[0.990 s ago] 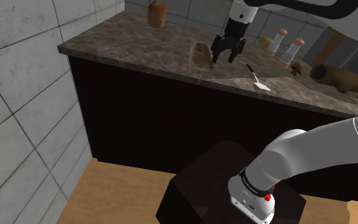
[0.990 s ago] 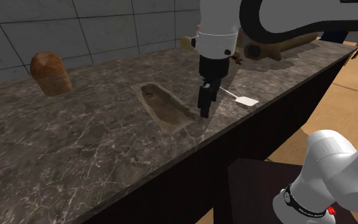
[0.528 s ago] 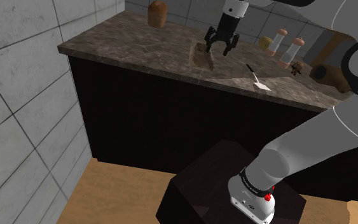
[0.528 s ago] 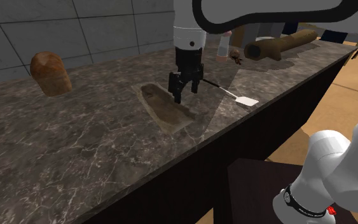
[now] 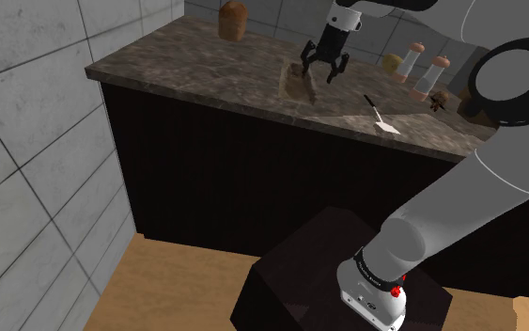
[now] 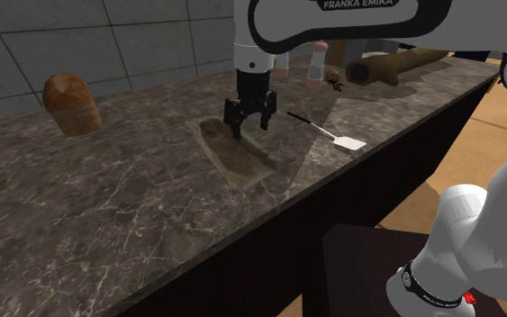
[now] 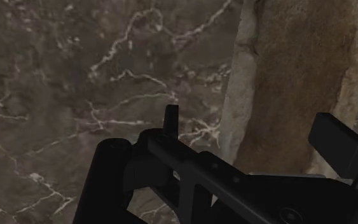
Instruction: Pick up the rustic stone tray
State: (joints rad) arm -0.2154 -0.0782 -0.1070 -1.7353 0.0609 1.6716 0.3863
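Two black fingers (image 7: 336,137) stand spread apart with nothing between them but air and a pale stone rim. The gripper (image 6: 249,124) points straight down, low over the countertop (image 6: 134,207). The white arm (image 5: 459,202) rises from the stand (image 5: 300,273) and arches over to reach it.

The arm's upper links are cut off by the top edge in the shoulder view and the second exterior view. In the shoulder view the gripper (image 5: 320,70) covers part of the tray's far end. Whether a fingertip touches the stone cannot be told.

The tray (image 6: 242,155) is a long, shallow trough of rough brown stone with a lighter, uneven rim. It lies flat on the dark veined countertop, near its front edge. The gripper hangs over the end nearer the wall. From the wrist, one finger is over the marbled counter and the other over the tray (image 7: 292,76), with the rim running between them. A white-bladed spatula (image 6: 337,137) lies well apart, toward the second exterior view's right.
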